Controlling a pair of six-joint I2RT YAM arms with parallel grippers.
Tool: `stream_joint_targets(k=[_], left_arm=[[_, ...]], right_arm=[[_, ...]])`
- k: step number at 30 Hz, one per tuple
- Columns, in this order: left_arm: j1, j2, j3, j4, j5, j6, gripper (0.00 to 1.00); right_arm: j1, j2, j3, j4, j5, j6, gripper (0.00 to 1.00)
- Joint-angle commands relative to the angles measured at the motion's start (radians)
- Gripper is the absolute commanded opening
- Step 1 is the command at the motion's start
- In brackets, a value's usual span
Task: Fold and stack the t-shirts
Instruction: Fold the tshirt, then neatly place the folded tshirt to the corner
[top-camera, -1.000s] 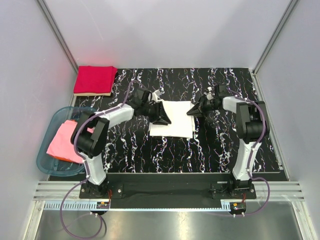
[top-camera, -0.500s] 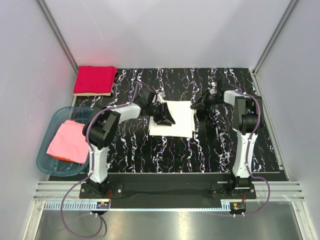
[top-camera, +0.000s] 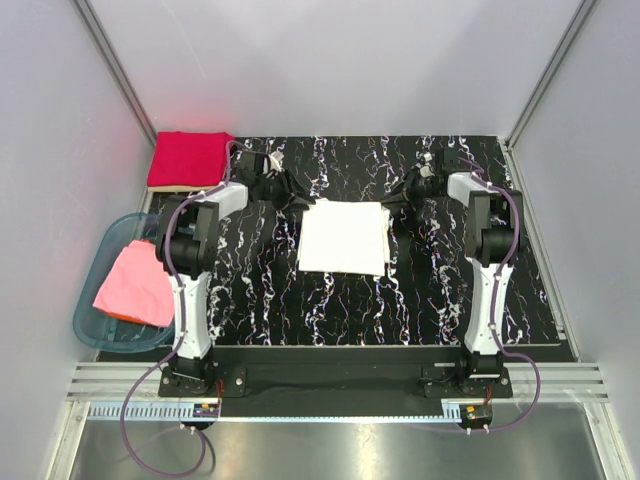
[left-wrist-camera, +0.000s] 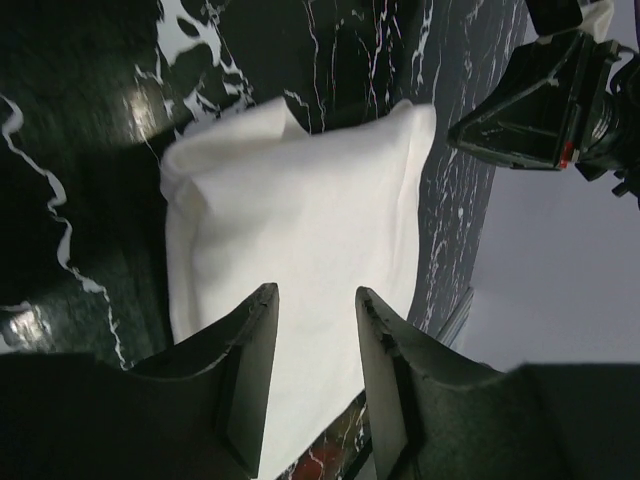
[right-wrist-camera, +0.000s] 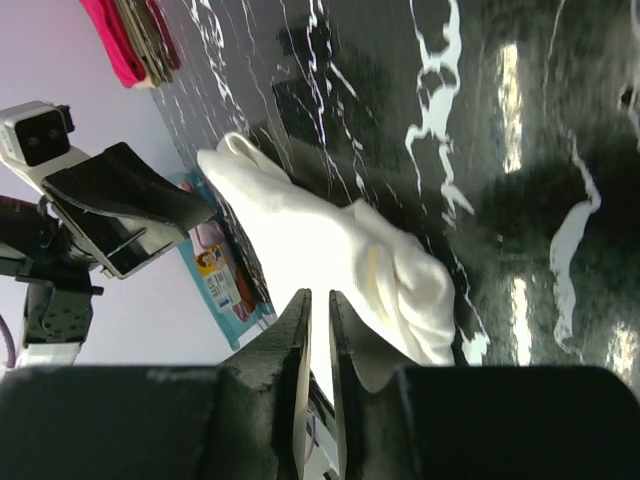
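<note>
A white t-shirt (top-camera: 343, 238) lies folded in a flat rectangle in the middle of the black streaked mat (top-camera: 330, 310). In the left wrist view the white t-shirt (left-wrist-camera: 300, 210) lies beyond the fingertips. My left gripper (top-camera: 290, 198) hangs off the shirt's far left corner, open and empty (left-wrist-camera: 315, 295). At the far right corner my right gripper (top-camera: 403, 198) has its jaws a narrow gap apart with nothing between them (right-wrist-camera: 318, 297). A red t-shirt (top-camera: 190, 158) lies folded at the back left. A pink t-shirt (top-camera: 135, 283) rests in the teal tub (top-camera: 92, 330).
The tub stands on the mat at its left edge beside the left arm's base. Grey walls close in the back and both sides. In the right wrist view, the red t-shirt (right-wrist-camera: 125, 40) lies on another folded cloth, and the left gripper (right-wrist-camera: 120, 190) shows beyond the white t-shirt (right-wrist-camera: 330, 240).
Both grippers have pulled back from over the white t-shirt toward its far corners. The left jaws opened wider, the right a little. The shirt now lies uncovered and flat.
</note>
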Motion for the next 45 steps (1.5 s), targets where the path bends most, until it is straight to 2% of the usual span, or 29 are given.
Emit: stream_joint_targets(k=[1, 9, 13, 15, 19, 23, 25, 30, 31, 35, 37, 38, 41, 44, 45], left_arm=[[0.004, 0.054, 0.075, 0.037, 0.04, -0.042, 0.42], [0.014, 0.197, 0.2, 0.055, 0.049, -0.093, 0.42], [0.028, 0.191, 0.23, 0.034, 0.034, -0.105, 0.42], [0.036, 0.124, 0.205, -0.002, -0.012, -0.099, 0.42], [0.042, -0.052, 0.097, -0.073, -0.088, -0.09, 0.43], [0.042, -0.25, -0.076, -0.161, -0.147, -0.056, 0.46], [0.04, -0.373, -0.142, -0.196, -0.178, -0.032, 0.47], [0.048, -0.617, -0.323, -0.295, -0.259, -0.035, 0.49], [0.048, -0.649, -0.349, -0.307, -0.279, -0.044, 0.5], [0.096, -0.81, -0.443, -0.393, -0.34, -0.11, 0.5], [0.137, -0.849, -0.46, -0.431, -0.357, -0.139, 0.5], [0.149, -0.873, -0.458, -0.452, -0.36, -0.144, 0.5], [0.195, -0.9, -0.435, -0.534, -0.398, -0.134, 0.5], [0.218, -0.909, -0.432, -0.578, -0.423, -0.108, 0.51], [0.218, -0.91, -0.435, -0.584, -0.423, -0.099, 0.54]], right_arm=[[0.008, 0.043, 0.063, 0.007, -0.013, 0.041, 0.19], [0.008, 0.157, 0.139, 0.015, 0.01, 0.087, 0.22], [-0.007, 0.13, 0.136, -0.017, 0.022, 0.082, 0.24], [-0.015, 0.082, 0.15, -0.075, 0.067, 0.039, 0.29], [-0.015, -0.03, 0.214, -0.344, 0.177, -0.112, 0.36], [0.031, -0.191, 0.172, -0.514, 0.368, -0.235, 0.46], [0.097, -0.283, 0.108, -0.564, 0.427, -0.29, 0.54], [0.315, -0.432, -0.025, -0.597, 0.651, -0.375, 0.63], [0.406, -0.447, -0.064, -0.583, 0.698, -0.398, 0.65], [0.632, -0.509, -0.143, -0.556, 0.965, -0.458, 0.7], [0.773, -0.538, -0.198, -0.499, 1.042, -0.531, 0.72], [0.825, -0.547, -0.219, -0.473, 1.131, -0.568, 0.72], [0.941, -0.547, -0.278, -0.405, 1.263, -0.723, 0.72], [0.973, -0.524, -0.293, -0.379, 1.358, -0.761, 0.72], [0.985, -0.527, -0.308, -0.326, 1.372, -0.784, 0.73]])
